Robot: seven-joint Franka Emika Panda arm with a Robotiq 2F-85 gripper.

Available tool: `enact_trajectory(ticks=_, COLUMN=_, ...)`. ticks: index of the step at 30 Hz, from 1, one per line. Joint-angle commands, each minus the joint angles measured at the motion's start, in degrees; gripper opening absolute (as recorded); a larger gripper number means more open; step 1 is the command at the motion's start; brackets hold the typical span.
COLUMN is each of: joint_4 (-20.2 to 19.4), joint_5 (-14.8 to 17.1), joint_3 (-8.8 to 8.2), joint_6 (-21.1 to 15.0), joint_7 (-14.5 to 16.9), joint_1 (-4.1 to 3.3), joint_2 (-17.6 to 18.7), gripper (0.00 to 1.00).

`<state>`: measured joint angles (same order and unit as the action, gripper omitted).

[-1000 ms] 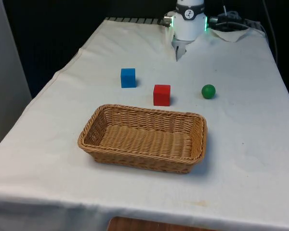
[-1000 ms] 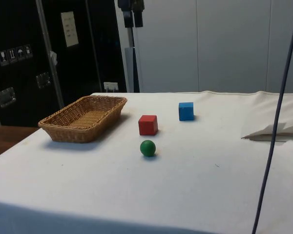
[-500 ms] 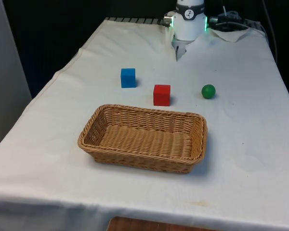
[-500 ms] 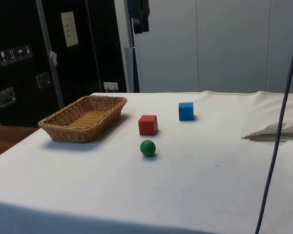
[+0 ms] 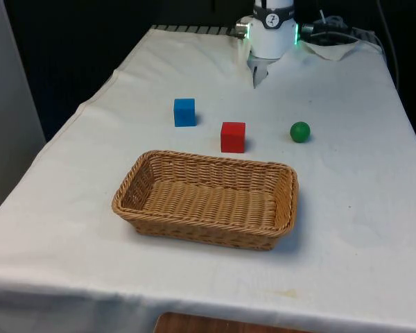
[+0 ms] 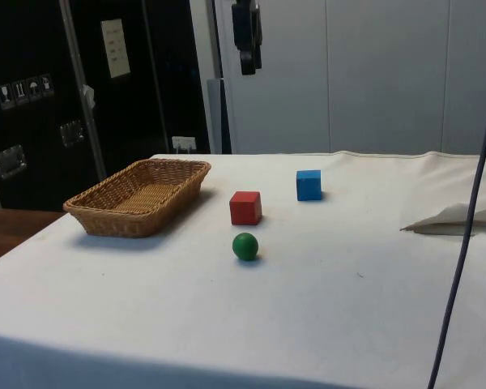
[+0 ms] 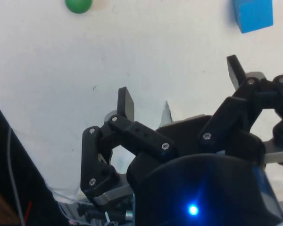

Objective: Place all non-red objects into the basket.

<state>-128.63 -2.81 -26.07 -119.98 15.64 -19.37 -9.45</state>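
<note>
White cloth covered the table (image 5: 360, 229), and the wicker basket (image 5: 206, 198) sat nearest the front camera with nothing in it. Just beyond the basket's far rim stood the red cube (image 5: 233, 137). The green ball (image 5: 300, 132) lay beyond the basket too, off towards the front view's right of the red cube and apart from it. The blue cube (image 5: 184, 112) stood a little farther from the basket still, towards the front view's left of the red cube. None of the three touched another.

High above all of this, in the side view, the gripper (image 6: 247, 34) hung well clear of the cloth. In the wrist view the gripper's fingers (image 7: 126, 102) stood spread wide with nothing between them, and the ball and blue cube lay on the cloth far beneath.

No non-red object had reached the basket, so the task looked barely begun. The likely trouble was the ball: a descent slightly off centre could nudge it and send it rolling across the cloth, perhaps towards the table's edge. The red cube stood between the two targets and close to the basket, so a low carry towards the basket might knock it.

Compared with a second earlier, the gripper had shifted sideways and lower in the side view; the basket, cubes and ball had not moved.
</note>
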Motion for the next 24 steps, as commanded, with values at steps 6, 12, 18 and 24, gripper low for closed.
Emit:
enact_trajectory(ticks=6, joint_4=-3.5, joint_5=-0.6, joint_3=-1.6, joint_6=-4.2, joint_7=2.6, joint_1=0.34, joint_2=-1.0, gripper=1.0)
enact_trajectory(ticks=12, joint_4=-6.1, joint_5=-0.5, joint_3=-3.32, joint_6=-7.7, joint_7=5.3, joint_1=0.57, joint_2=-1.1, gripper=1.0)
enact_trajectory(ticks=18, joint_4=-8.8, joint_5=-0.2, joint_3=-5.21, joint_6=-11.6, joint_7=8.5, joint_1=0.63, joint_2=-0.7, gripper=1.0)
enact_trajectory(ticks=24, joint_4=-10.9, joint_5=-0.2, joint_3=-6.25, joint_6=-14.8, joint_7=10.4, joint_1=0.57, joint_2=-0.3, gripper=1.0)
